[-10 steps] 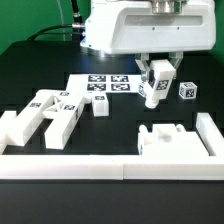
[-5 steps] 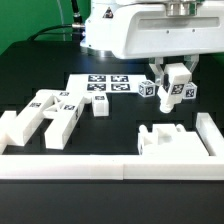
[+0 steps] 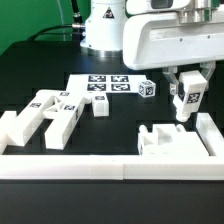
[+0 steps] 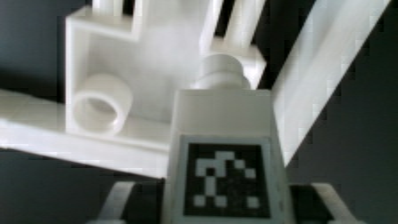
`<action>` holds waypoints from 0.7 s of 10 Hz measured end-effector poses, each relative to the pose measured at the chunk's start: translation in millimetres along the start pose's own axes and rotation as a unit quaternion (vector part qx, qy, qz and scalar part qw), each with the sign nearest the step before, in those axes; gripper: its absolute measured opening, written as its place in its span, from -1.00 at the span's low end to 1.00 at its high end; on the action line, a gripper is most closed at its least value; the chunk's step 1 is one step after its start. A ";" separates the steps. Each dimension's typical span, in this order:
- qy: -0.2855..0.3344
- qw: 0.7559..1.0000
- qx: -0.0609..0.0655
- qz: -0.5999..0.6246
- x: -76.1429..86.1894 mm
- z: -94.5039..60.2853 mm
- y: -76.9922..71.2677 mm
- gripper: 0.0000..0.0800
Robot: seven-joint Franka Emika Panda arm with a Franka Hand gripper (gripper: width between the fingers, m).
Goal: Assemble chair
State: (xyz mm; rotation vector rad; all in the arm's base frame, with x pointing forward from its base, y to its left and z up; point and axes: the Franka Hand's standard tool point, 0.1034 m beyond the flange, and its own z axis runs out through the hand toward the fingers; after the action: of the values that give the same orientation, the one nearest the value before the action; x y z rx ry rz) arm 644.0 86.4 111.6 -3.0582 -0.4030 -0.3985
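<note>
Over black tabletop [image 3: 110, 130], clamping a white tagged chair leg [image 3: 185, 108] upright in the gripper [image 3: 187, 86], hovering just above the slotted chair slab [image 3: 165, 140] and, by the look of it, aiming its peg [image 4: 217, 72] downward for lining up with the slab's round socket [image 4: 98, 105]

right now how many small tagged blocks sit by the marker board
2: the front block just before the marker board, the cube off its end on the exterior view's right. The arm may hide more.
</note>
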 end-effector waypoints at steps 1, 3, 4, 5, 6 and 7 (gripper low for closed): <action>0.012 1.000 -0.004 0.000 -0.8 1.2 1.5 -0.28; 0.029 1.000 -0.008 0.000 1.5 0.9 3.7 -0.28; 0.060 0.998 -0.017 -0.005 3.0 1.0 6.8 -0.28; 0.094 0.995 -0.027 -0.007 7.2 3.7 9.0 -0.28; 0.094 0.995 -0.027 -0.007 7.7 8.1 9.0 -0.28; 0.094 0.995 -0.027 -0.007 8.1 7.4 9.0 -0.28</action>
State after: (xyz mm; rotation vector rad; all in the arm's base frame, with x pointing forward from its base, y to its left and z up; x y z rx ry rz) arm 655.7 80.1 106.6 -3.0336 -0.4121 -0.7018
